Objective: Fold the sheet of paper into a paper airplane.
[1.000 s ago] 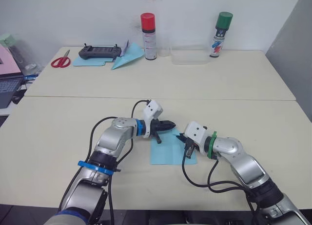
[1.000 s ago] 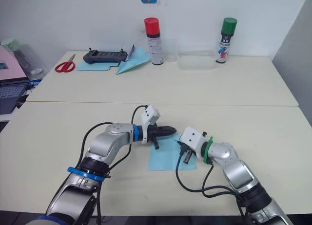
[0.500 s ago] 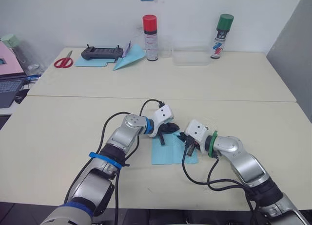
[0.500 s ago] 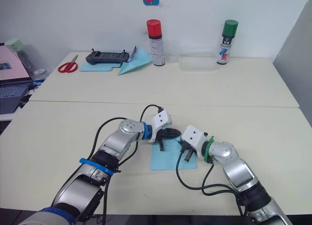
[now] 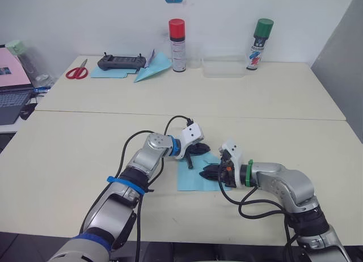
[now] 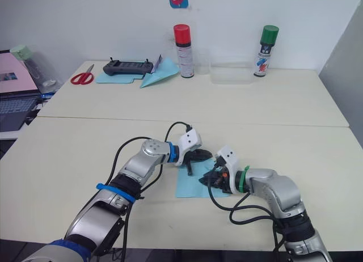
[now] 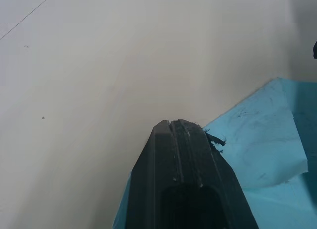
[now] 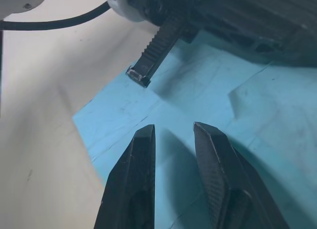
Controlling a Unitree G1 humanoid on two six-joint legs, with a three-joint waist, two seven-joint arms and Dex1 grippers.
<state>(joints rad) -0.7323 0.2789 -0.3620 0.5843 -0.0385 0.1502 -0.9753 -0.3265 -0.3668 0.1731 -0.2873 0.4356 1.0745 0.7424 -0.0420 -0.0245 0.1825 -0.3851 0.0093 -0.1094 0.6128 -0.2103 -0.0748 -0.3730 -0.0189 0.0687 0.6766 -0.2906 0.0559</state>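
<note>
The sheet of paper (image 5: 190,180) lies flat on the near table, light blue, with faint creases and a raised flap (image 7: 257,140) at its far side. My left gripper (image 5: 202,149) is shut, its tips (image 7: 171,124) low over the sheet's far edge with nothing between them. Over the right half of the sheet, my right gripper (image 5: 206,172) lies low and points left. Its two fingers (image 8: 146,135) stand a small gap apart, open, just above the blue paper (image 8: 198,85), and hold nothing.
On the far table stand a red-capped spray can (image 5: 177,37), a green-capped can (image 5: 259,36) and a clear box (image 5: 222,66). Scissors (image 5: 75,72), a black controller (image 5: 119,61) and a neat blue dart plane (image 5: 152,69) lie far left. A laptop (image 5: 11,86) sits at the left edge.
My left gripper has moved only a little at the sheet's far edge. My right gripper has swung from pointing down to lying low and pointing left over the sheet. The camera has shifted slightly.
</note>
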